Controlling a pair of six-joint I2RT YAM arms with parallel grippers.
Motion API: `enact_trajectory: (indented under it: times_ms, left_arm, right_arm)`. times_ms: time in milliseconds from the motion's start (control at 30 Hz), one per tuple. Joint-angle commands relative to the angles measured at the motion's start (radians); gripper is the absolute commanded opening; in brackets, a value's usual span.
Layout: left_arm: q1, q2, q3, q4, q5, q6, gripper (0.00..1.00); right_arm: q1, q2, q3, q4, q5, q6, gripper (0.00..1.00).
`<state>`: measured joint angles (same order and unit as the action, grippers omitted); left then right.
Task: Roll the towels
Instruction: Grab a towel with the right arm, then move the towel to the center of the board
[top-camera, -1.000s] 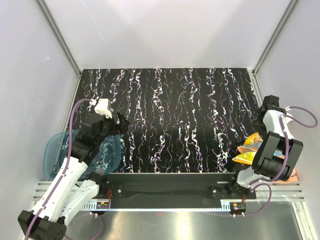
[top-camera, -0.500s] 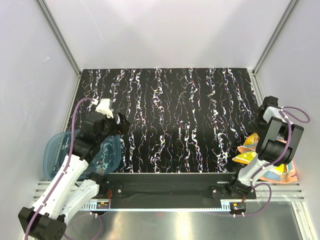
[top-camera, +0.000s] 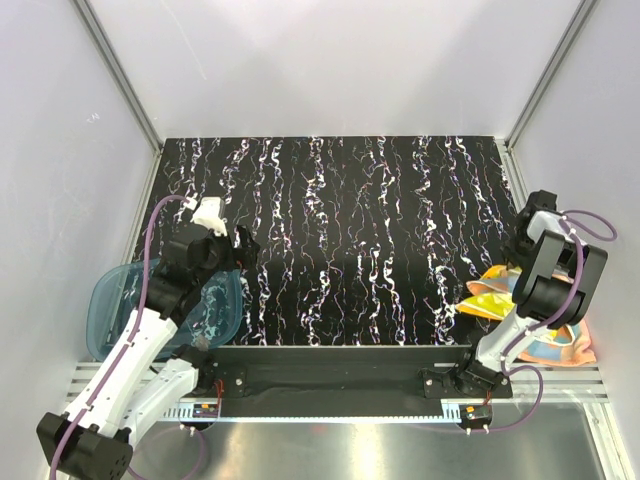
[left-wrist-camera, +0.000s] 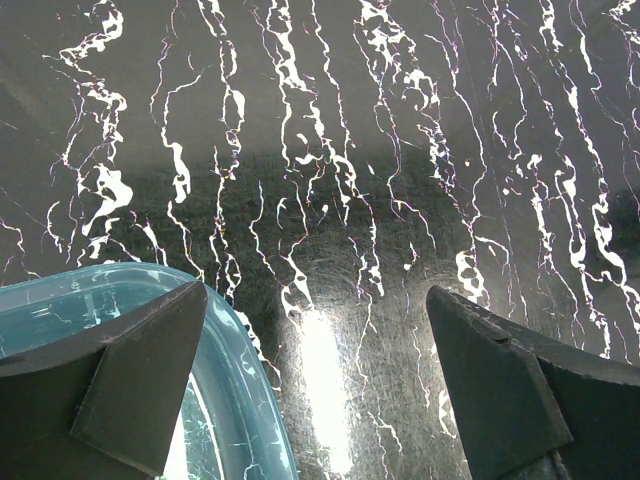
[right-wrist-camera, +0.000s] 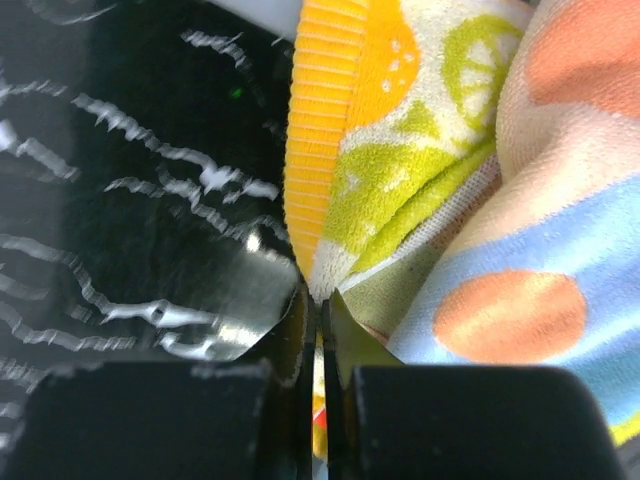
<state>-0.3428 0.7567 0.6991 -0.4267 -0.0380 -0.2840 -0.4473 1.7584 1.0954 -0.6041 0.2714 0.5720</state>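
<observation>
— What's on the left?
— The left gripper (left-wrist-camera: 315, 330) hangs wide open and empty by the tray (left-wrist-camera: 235, 400). Nothing is happening there.
— And on the right?
— Here's the change: the right gripper (right-wrist-camera: 318, 300) has just pinched shut on the yellow towel (right-wrist-camera: 400, 170), at the mat's (top-camera: 350, 230) right edge, with the pink towel (right-wrist-camera: 560, 200) touching it. The yellow one has slid slightly left. I'd say it's being dragged out for rolling.
</observation>
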Motion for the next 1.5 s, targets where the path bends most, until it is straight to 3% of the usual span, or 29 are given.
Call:
enact_trajectory:
  times_ms: [0,167,300,400,533,633,667,700,733,767,900,1000,1233,1367,1467]
  left_arm:
    - [-0.004,0.000,0.045,0.023,-0.016,0.022,0.99]
    - [-0.004,-0.002,0.050,0.019,-0.019,0.025,0.99]
    - [-0.004,-0.007,0.051,0.014,-0.025,0.031,0.99]
    - [-0.004,-0.011,0.053,0.013,-0.031,0.032,0.99]
    - [-0.004,-0.013,0.054,0.006,-0.043,0.037,0.99]
    - [-0.004,-0.013,0.056,0.003,-0.051,0.040,0.99]
    - [-0.004,-0.013,0.057,0.002,-0.056,0.040,0.99]
    - [-0.004,-0.013,0.059,0.000,-0.057,0.040,0.99]
    - [-0.004,-0.013,0.059,-0.003,-0.060,0.040,0.99]
    - [-0.004,-0.013,0.057,-0.004,-0.062,0.040,0.99]
    - [-0.004,-0.007,0.062,-0.009,-0.066,0.042,0.99]
    - [-0.004,0.004,0.066,-0.015,-0.065,0.040,0.99]
    - [-0.004,0.007,0.069,-0.020,-0.066,0.042,0.99]
    - [-0.004,0.010,0.071,-0.020,-0.063,0.042,0.99]
    - [-0.004,0.007,0.073,-0.023,-0.065,0.042,0.99]
  right_arm:
    - [0.018,-0.144,0.083,-0.055,-0.131,-0.018,0.00]
    - [0.087,-0.278,0.277,-0.141,-0.371,-0.046,0.00]
    - [0.189,-0.352,0.435,-0.138,-0.665,-0.034,0.00]
    - [0.284,-0.393,0.538,-0.105,-0.797,0.026,0.00]
    - [0.413,-0.483,0.514,0.041,-0.828,0.121,0.00]
    - [0.505,-0.582,0.370,0.173,-0.814,0.190,0.00]
    - [0.528,-0.629,0.316,0.208,-0.811,0.209,0.08]
    - [0.560,-0.649,0.203,0.233,-0.801,0.213,0.25]
    - [0.576,-0.663,0.151,0.242,-0.787,0.213,0.77]
    - [0.585,-0.672,0.105,0.231,-0.761,0.191,0.99]
    - [0.593,-0.594,0.005,-0.038,-0.546,0.088,1.00]
    - [0.593,-0.524,0.003,-0.146,-0.414,0.054,1.00]
    - [0.630,-0.458,-0.020,-0.132,-0.334,0.051,0.98]
    - [0.786,-0.300,0.088,-0.094,-0.308,-0.001,0.97]
    - [0.831,-0.154,0.211,-0.137,-0.249,-0.024,0.93]
